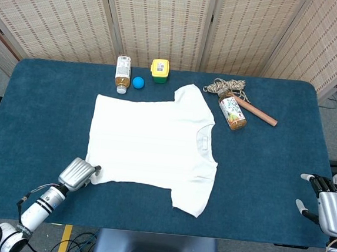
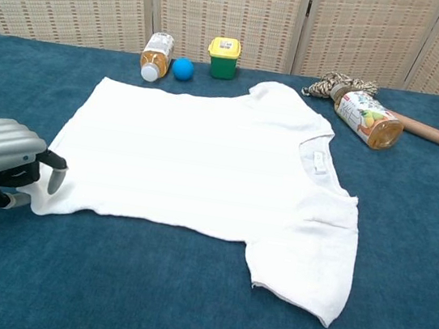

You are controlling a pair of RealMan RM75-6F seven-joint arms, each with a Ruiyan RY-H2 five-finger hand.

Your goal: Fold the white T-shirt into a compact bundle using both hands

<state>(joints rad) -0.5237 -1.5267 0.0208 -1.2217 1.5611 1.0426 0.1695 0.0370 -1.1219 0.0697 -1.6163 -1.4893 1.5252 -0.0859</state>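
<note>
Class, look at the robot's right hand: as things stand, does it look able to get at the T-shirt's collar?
Probably yes. The right hand sits at the table's near right edge, and only bare blue cloth lies between it and the collar of the T-shirt.

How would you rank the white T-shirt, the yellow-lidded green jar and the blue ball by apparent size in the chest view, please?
1. White T-shirt, by far the largest.
2. Yellow-lidded green jar.
3. Blue ball, the smallest.

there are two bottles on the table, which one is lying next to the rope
The bottle with the fruit label, at the table's far right, beside the rope. The other bottle lies by the blue ball.
</note>
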